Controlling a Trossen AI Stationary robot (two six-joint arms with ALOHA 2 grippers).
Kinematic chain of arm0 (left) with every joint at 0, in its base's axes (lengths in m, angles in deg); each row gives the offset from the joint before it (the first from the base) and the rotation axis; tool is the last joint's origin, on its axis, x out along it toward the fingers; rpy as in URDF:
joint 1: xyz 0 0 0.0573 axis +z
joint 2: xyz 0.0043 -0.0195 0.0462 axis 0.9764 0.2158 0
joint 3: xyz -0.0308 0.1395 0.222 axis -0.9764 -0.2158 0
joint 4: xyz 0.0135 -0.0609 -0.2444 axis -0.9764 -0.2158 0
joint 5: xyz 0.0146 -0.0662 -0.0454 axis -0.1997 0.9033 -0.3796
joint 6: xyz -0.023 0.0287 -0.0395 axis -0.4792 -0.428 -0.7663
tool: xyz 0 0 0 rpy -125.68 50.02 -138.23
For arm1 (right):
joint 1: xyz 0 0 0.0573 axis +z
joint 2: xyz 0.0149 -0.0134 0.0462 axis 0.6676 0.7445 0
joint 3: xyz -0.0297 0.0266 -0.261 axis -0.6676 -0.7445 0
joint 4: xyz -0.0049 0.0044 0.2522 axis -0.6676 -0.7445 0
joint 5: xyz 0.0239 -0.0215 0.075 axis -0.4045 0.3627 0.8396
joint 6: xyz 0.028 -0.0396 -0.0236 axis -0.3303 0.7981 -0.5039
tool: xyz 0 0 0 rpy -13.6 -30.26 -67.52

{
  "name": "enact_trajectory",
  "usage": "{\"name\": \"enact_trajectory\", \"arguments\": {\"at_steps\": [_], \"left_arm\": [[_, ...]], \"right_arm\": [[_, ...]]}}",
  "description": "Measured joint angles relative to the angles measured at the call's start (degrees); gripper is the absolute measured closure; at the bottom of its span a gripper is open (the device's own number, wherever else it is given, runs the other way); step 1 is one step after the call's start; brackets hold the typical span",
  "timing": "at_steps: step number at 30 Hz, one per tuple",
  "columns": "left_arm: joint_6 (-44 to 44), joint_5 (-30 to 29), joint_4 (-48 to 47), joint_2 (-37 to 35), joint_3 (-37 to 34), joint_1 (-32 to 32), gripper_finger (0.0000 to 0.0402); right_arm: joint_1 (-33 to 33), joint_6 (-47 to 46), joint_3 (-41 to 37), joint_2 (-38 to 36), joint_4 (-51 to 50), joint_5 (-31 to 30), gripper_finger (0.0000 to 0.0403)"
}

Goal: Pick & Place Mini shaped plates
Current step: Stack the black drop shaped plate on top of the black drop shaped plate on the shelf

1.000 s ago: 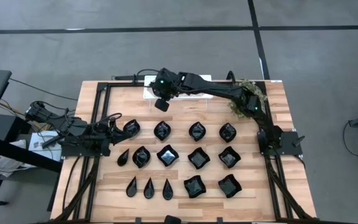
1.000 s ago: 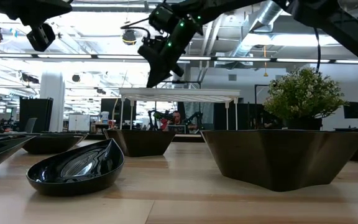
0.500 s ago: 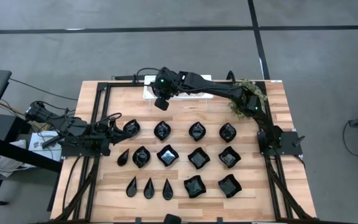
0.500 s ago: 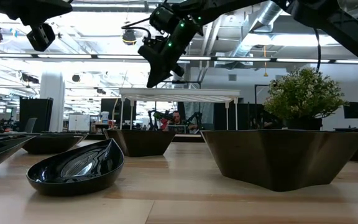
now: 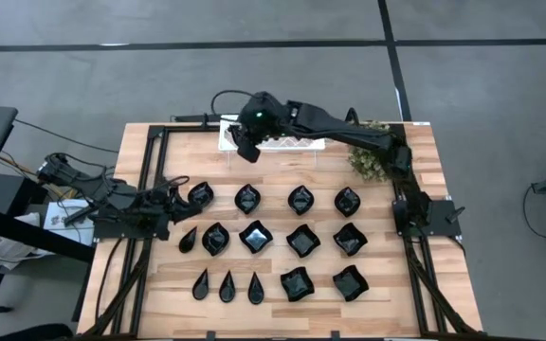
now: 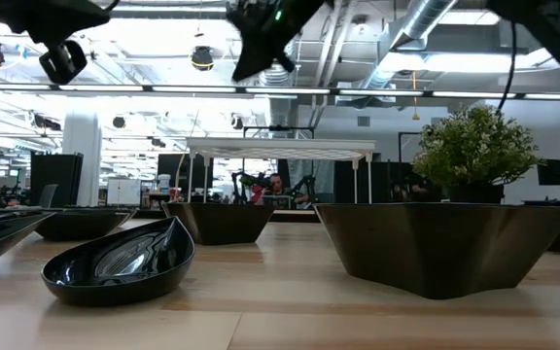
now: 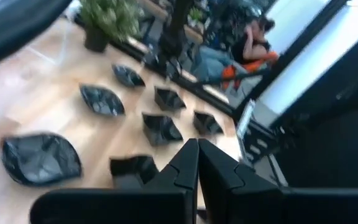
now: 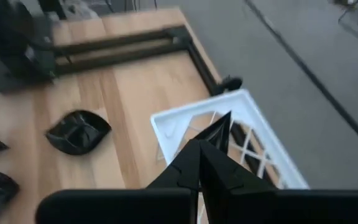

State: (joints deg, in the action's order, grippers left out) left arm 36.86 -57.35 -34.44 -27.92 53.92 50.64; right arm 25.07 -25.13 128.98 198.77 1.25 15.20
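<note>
Right gripper (image 5: 245,150), fingers pressed together and empty, hangs over white lattice rack (image 5: 292,142); descending risks striking rack instead of mini shaped plates (image 5: 247,198).

Since the earlier pictures, the right gripper (image 5: 245,150) is raised and drawn back toward the far edge of the table. Its closed fingers (image 8: 199,160) are now held above the near edge of the white lattice rack (image 8: 257,155), no longer over bare wood. In the low view it is lifted almost out of the picture.
</note>
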Motion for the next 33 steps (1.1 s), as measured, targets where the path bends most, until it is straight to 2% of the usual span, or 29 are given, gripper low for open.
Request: {"name": "enact_trajectory", "arguments": {"at_steps": [10,16,21,26,33], "left_arm": [[-16.4,8.2,-11.6,4.9,0.0,0.0,0.0395],[-18.0,10.7,-13.6,5.3,0.0,-0.1,0.0395],[-20.7,10.9,-16.6,5.2,0.0,-0.1,0.0395],[-21.4,11.4,-17.5,5.2,0.0,-0.1,0.0396],[-23.7,12.2,-17.5,5.2,0.0,-0.1,0.0396]], "right_arm": [[2.7,0.9,0.0,-12.3,-18.8,-1.0,0.0403],[4.5,-1.7,-0.1,-18.7,-29.7,-6.2,0.0403],[6.8,-3.7,-1.3,-24.8,-32.8,-10.4,0.0403],[9.1,-7.7,-11.1,-33.9,-31.5,-11.7,0.0403],[13.2,-12.1,-34.5,-49.5,-15.6,-12.8,0.0403]]}}
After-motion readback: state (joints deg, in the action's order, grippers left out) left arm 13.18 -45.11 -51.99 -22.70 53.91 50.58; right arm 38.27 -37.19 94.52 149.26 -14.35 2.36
